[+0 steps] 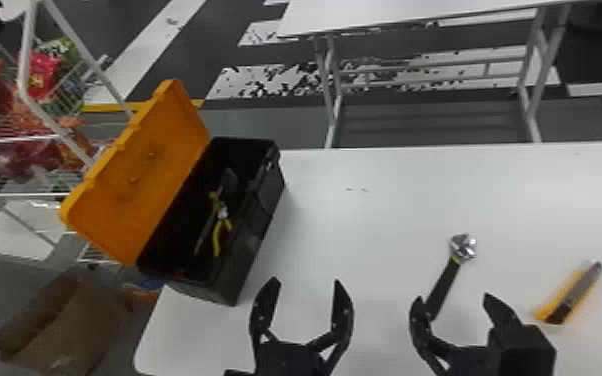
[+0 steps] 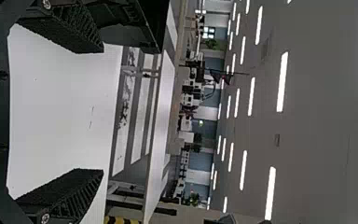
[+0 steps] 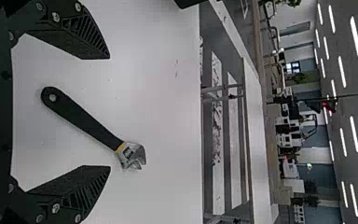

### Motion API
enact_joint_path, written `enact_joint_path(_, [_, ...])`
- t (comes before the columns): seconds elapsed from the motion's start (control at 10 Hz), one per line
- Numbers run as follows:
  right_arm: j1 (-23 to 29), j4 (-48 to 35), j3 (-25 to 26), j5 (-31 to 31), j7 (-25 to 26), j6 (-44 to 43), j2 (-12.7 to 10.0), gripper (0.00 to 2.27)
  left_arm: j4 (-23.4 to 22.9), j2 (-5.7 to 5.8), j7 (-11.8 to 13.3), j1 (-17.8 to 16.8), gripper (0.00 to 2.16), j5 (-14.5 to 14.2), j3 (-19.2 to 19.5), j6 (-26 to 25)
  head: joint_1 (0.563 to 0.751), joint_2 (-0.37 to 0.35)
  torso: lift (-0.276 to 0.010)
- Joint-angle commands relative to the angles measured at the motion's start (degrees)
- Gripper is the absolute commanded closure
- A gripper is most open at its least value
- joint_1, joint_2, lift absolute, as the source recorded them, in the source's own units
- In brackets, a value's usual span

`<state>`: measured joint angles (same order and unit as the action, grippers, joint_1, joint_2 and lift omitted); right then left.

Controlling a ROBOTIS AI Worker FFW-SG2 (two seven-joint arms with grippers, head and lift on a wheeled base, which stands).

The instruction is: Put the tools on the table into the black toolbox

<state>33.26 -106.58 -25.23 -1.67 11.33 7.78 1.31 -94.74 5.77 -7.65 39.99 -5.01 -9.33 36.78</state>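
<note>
Wrench (image 1: 444, 286) lying on the white table (image 1: 390, 200), its handle probably beneath my right gripper (image 1: 453, 298), fingers spread and pointing forward, my left gripper (image 1: 307, 281) alongside, fingers also apart, near the black toolbox (image 1: 261, 210)

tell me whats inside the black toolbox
Yellow-handled pliers lie inside the black toolbox, with a dark shape I cannot identify beyond them. Anything under the pliers is covered, the deeper parts too dark.

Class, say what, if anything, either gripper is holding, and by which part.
Nothing is held: the left gripper and right gripper are both open, and the wrench lies ungripped on the table.
</note>
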Motion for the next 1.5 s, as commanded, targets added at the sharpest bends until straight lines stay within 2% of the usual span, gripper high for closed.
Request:
enact_joint_path(0.0, [-2.2, 0.1, -1.7, 0.0, 2.1, 4.1, -0.2, 0.18, -0.1, 0.12, 0.1, 0.1, 0.08, 0.0, -0.1, 0.0, 0.695, 0.310, -0.075])
enact_joint_path(0.2, [-4.8, 1.0, -2.5, 0.1, 4.1, 8.0, -1.4, 0.18, -0.2, 0.38, 0.2, 0.1, 0.08, 0.0, -0.1, 0.0, 0.695, 0.315, -0.075])
enact_joint_path(0.4, [-7.3, 3.7, -3.3, 0.9, 5.5, 9.4, -1.4, 0.18, -0.3, 0.73, 0.2, 0.1, 0.08, 0.0, -0.1, 0.0, 0.695, 0.323, -0.075])
enact_joint_path(0.7, [-11.1, 9.5, -3.4, 2.5, 5.5, 9.4, -1.4, 0.18, -0.3, 0.99, 0.3, 0.0, 0.08, 0.0, -0.2, -0.7, 0.695, 0.328, -0.075])
enact_joint_path(1.4, [-15.3, 15.5, -2.6, 5.0, 5.2, 8.4, -1.4, 0.19, 0.1, 1.87, 0.4, -1.1, 0.08, -0.7, -0.2, -1.8, 0.695, 0.308, -0.075])
